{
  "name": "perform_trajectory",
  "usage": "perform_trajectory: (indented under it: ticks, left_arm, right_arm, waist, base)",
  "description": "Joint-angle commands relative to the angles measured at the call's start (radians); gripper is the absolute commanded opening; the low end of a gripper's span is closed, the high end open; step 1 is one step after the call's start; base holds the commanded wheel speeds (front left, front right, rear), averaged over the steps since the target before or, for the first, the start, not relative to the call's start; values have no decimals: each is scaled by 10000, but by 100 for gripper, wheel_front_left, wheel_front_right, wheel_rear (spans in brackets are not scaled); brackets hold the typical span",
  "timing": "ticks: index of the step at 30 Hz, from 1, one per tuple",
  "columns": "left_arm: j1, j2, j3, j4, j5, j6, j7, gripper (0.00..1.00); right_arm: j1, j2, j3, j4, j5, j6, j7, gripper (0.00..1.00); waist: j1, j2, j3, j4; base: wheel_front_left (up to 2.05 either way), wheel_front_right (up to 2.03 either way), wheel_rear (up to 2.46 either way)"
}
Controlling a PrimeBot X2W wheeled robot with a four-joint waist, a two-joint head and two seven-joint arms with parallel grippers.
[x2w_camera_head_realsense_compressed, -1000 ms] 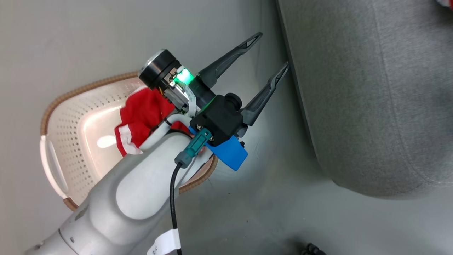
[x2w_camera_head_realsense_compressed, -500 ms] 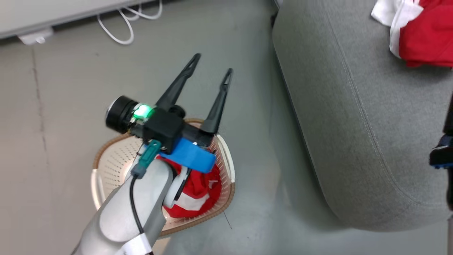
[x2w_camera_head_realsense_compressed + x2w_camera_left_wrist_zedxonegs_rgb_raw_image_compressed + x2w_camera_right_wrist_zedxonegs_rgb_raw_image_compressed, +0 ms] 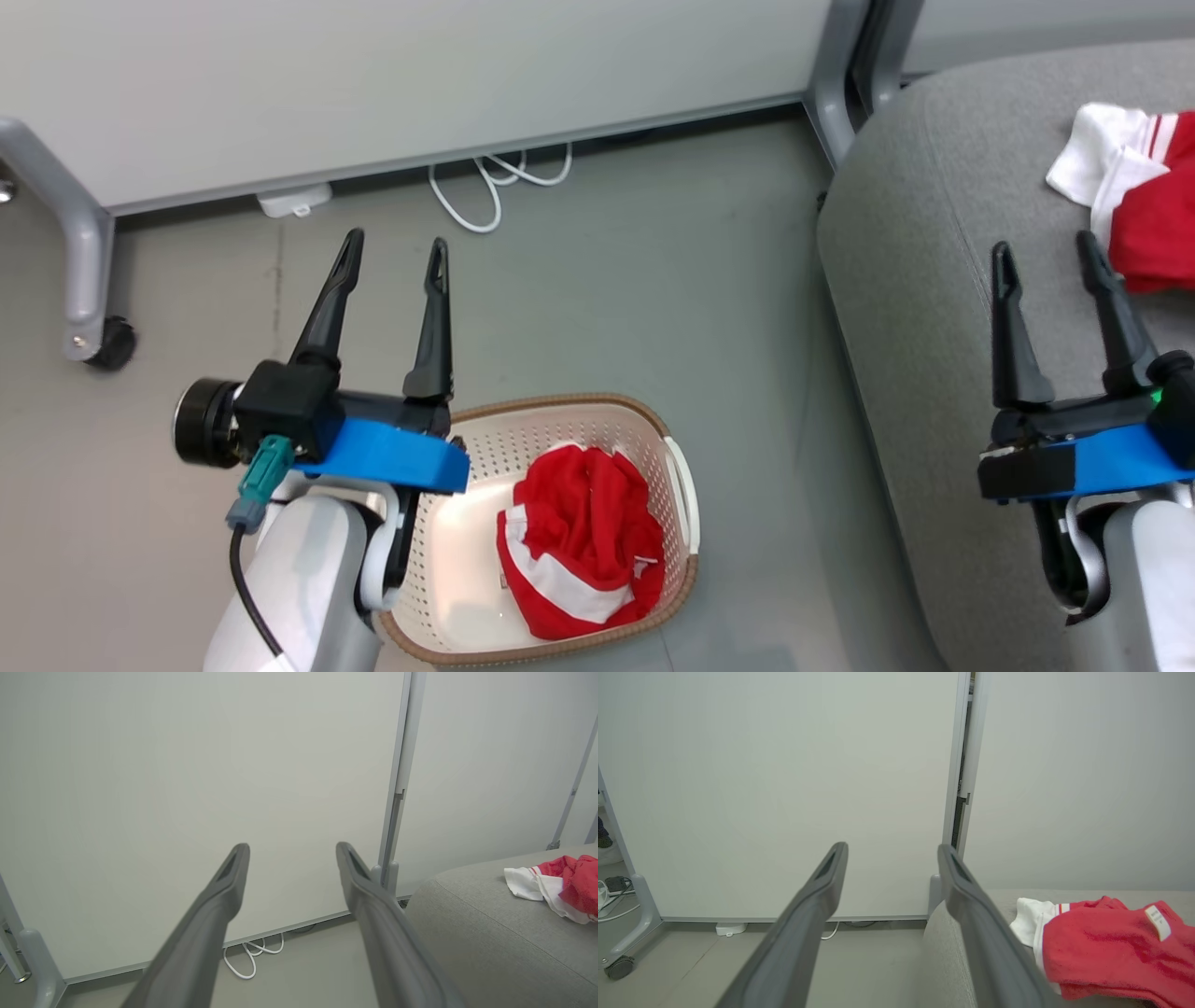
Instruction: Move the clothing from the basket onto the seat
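Head view, nearest first: you are looking at the basket (image 3: 560, 403) standing on the floor (image 3: 607, 280) beside the seat (image 3: 896, 280), with a bundle of red and white clothing (image 3: 579, 546) lying in its right half. Your left claw (image 3: 396, 239) is hanging wide and empty over the floor, its wrist overlapping the basket's left rim. Your right claw (image 3: 1043, 242) is hovering over the seat, fingers spread, gripping nothing. Just beyond its right finger, another red and white garment (image 3: 1153, 219) is resting on the seat. Farther off, a white cable (image 3: 485, 182) is lying on the floor beneath a pale wall panel (image 3: 420, 75), and a caster (image 3: 110, 343) is sitting at the far left.
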Motion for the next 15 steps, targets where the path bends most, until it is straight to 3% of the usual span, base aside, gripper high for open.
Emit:
perform_trajectory:
  ticks: [1, 15]
  left_arm:
    - [209, -52, 210, 11, 106, -81, -25, 100]
    - [1802, -558, 1713, 188, 672, -714, -24, 100]
  right_arm:
    - [269, 73, 102, -68, 89, 1, -35, 100]
    - [1448, 439, 459, 174, 189, 1, -35, 100]
  waist:
    - [2, 0, -352, 300]
    - [2, 0, -1194, 669]
  base:
    - [0, 0, 0]
    - [0, 0, 0]
